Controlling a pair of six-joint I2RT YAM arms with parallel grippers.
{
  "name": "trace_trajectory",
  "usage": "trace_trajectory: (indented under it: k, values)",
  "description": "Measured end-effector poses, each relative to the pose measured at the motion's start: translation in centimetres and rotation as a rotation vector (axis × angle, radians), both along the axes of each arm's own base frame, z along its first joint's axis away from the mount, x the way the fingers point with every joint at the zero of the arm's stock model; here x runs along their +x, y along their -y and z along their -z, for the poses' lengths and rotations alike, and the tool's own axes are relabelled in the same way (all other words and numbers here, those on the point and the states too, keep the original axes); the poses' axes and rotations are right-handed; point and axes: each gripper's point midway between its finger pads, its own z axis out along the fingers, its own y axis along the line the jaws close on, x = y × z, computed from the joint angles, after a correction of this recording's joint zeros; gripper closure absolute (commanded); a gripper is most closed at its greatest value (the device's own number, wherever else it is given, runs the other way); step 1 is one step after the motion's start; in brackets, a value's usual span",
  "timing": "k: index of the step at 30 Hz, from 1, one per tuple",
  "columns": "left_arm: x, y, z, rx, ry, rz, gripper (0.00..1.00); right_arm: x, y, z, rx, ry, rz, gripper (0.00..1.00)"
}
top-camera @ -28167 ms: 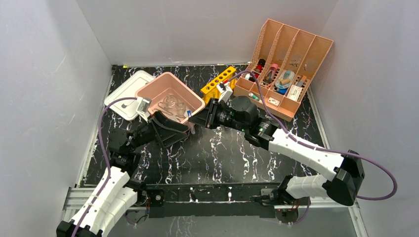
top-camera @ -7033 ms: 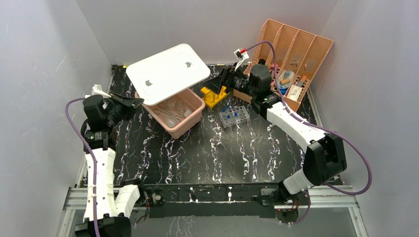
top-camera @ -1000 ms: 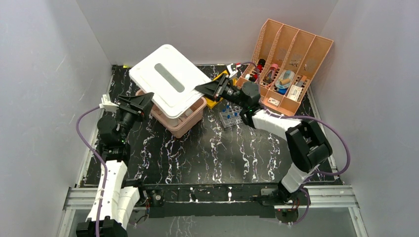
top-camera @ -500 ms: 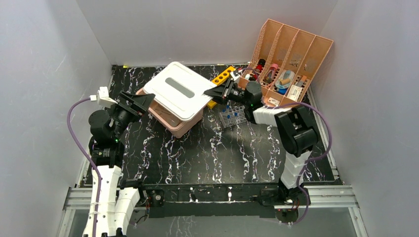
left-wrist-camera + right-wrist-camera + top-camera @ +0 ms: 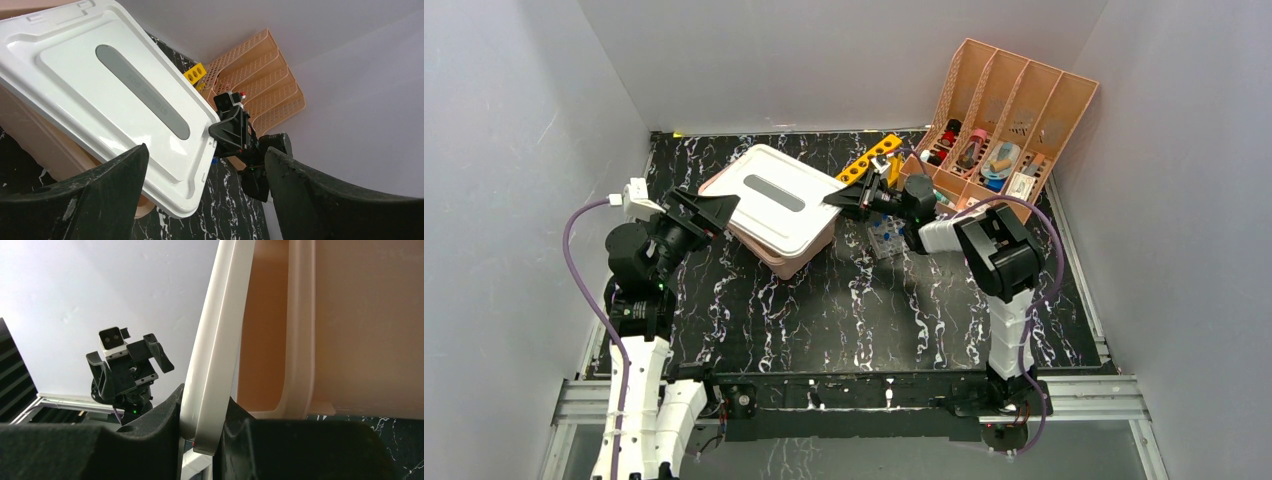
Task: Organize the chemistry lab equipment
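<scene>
Top external shows the white lid (image 5: 776,197) lying askew over the pink tub (image 5: 776,262) on the desk (image 5: 854,310) — the lab equipment cannot be seen under that cover. The right pincer (image 5: 832,200) pinches the lid's right rim; the left pincer (image 5: 727,208) stands spread beside its left edge.

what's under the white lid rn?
The pink tub; its near wall and parts of its rim show past the white lid, which sits askew on top. The tub's inside is covered, so contents can't be seen. The right gripper clamps the lid's edge.
</scene>
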Motion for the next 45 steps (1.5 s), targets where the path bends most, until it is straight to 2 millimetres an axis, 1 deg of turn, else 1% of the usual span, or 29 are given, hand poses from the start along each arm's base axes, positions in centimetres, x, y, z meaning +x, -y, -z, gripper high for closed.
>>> trace_trajectory:
  k: [6,9,12,15,20,22,27,34,35,39,42,45]
  values:
    - [-0.1,0.0,0.4,0.01,-0.009,0.0,0.15,-0.3,-0.6,1.1,0.008,-0.007,-0.013,1.0]
    - [-0.1,0.0,0.5,0.011,-0.01,0.0,0.15,-0.4,-0.8,1.2,0.0,0.038,-0.008,1.0]
    - [0.0,-0.1,0.5,0.011,-0.011,-0.001,0.15,0.0,-1.2,1.4,-0.011,0.089,0.027,1.0]
    - [-0.1,0.0,0.6,0.014,-0.011,0.0,0.15,0.2,-1.5,1.4,-0.012,0.114,0.049,1.0]
    - [0.0,0.0,1.0,0.022,-0.019,0.002,0.15,0.8,-1.5,0.1,0.055,0.125,0.095,1.0]
    - [0.0,0.0,1.2,0.026,-0.022,0.001,0.15,1.1,-1.4,0.0,0.073,0.127,0.115,1.0]
    - [0.0,-0.1,1.4,0.041,-0.023,-0.002,0.15,1.5,-1.5,0.3,0.069,0.128,0.136,1.0]
    - [0.0,-0.3,1.7,0.06,-0.03,-0.008,0.14,0.9,-2.1,1.1,0.042,0.125,0.119,1.0]
    - [0.0,-0.3,1.8,0.062,-0.031,-0.008,0.14,0.8,-2.2,1.1,0.042,0.126,0.116,0.98]
    - [0.0,-0.3,1.9,0.067,-0.035,-0.008,0.14,0.3,-2.7,1.0,0.04,0.131,0.103,0.77]
    - [-0.1,-0.3,1.9,0.07,-0.034,-0.007,0.14,0.1,-3.0,1.1,0.03,0.133,0.1,0.62]
    - [-0.1,-0.3,1.9,0.073,-0.031,-0.007,0.14,0.1,-2.9,0.8,0.016,0.145,0.112,0.57]
